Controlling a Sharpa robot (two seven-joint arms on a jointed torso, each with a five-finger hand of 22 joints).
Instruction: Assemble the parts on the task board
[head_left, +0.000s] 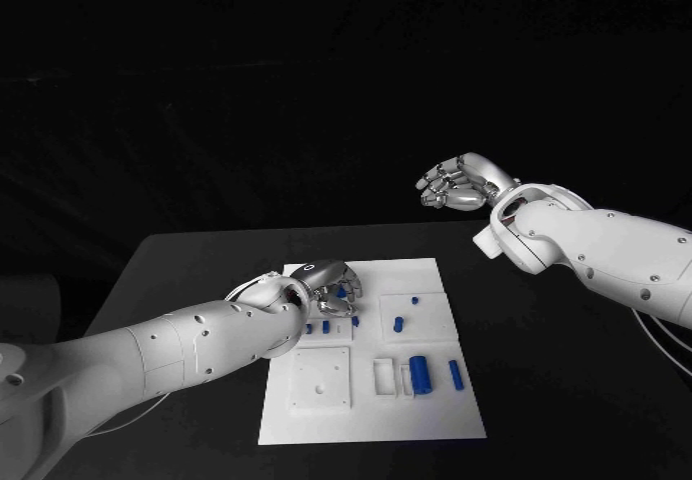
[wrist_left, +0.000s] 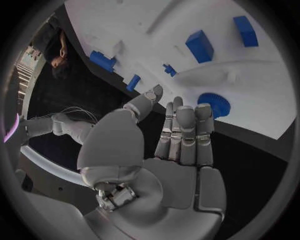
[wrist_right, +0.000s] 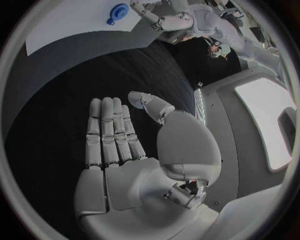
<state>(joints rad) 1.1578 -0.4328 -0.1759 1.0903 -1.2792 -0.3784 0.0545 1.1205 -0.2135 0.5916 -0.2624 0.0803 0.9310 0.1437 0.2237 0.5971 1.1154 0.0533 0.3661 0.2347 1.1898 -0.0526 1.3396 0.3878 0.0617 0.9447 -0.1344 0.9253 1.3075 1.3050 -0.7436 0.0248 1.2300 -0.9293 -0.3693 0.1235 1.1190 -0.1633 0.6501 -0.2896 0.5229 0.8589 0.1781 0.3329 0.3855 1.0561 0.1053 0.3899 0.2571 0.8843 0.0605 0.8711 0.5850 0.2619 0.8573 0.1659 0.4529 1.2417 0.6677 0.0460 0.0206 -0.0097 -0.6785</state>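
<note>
The task board (head_left: 418, 400) is lying in the lower middle of the frame on the black bench (head_left: 188, 260), with small blue parts (head_left: 421, 374) sitting across it. The left hand (head_left: 326, 282) is hovering over the board's upper left corner, fingers curled and only partly open, grasping nothing. The right hand (head_left: 459, 183) is hanging in the upper right, well apart from the board, fingers partly curled and empty too.

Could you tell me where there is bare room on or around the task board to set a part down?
Bare board lies along the task board's near edge, below the square plate, and at its far right corner. Black table right of the board is open. It is crowded mid-board: the left hand hovers over small blue parts, with larger blue parts nearer.
</note>
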